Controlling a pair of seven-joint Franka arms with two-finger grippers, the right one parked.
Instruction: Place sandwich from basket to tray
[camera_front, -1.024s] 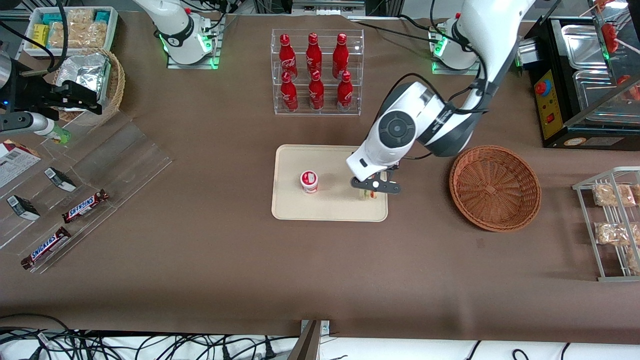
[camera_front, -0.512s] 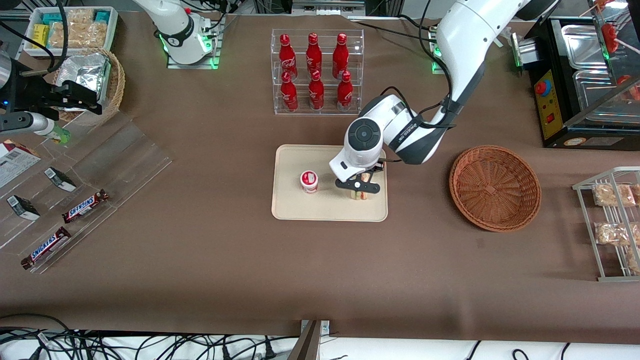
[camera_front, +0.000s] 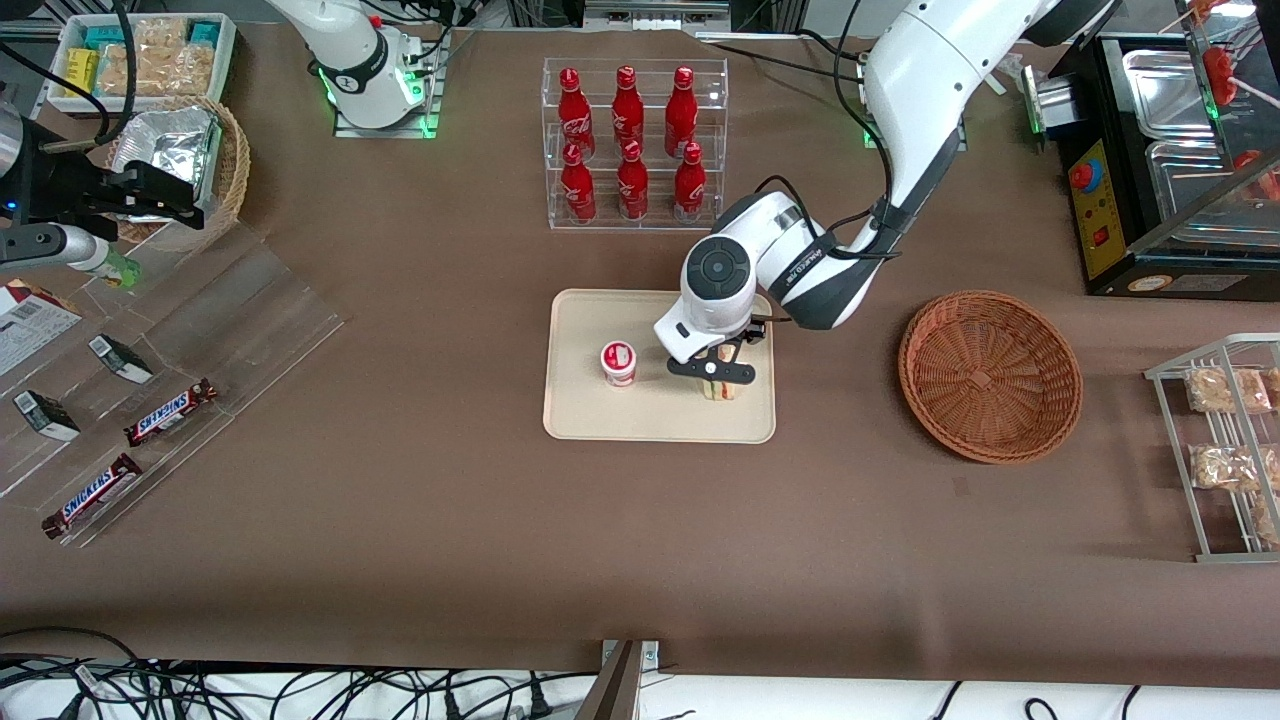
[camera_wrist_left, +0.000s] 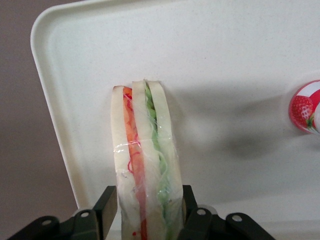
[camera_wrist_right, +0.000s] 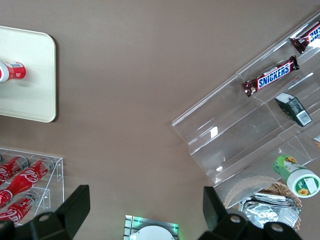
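from the front, the sandwich (camera_front: 716, 389) stands on edge on the tray (camera_front: 600, 420), near the tray edge that faces the basket (camera_front: 990, 375), its layered filling just visible below the claw. a small red-lidded cup (camera_front: 618, 362) stands on the same tray just beside it, toward the parked arm's end. the basket sits on the brown desk, well apart from the tray. the gripper (camera_front: 712, 372) hangs low over the tray, right on the sandwich. from the left wrist, the sandwich (camera_wrist_left: 145, 165) shows white bread with red and green filling under clear wrap, upright near a rounded tray corner (camera_wrist_left: 45, 30). the gripper (camera_wrist_left: 146, 212) is clamped on it, one finger (camera_wrist_left: 106, 202) against each bread face.
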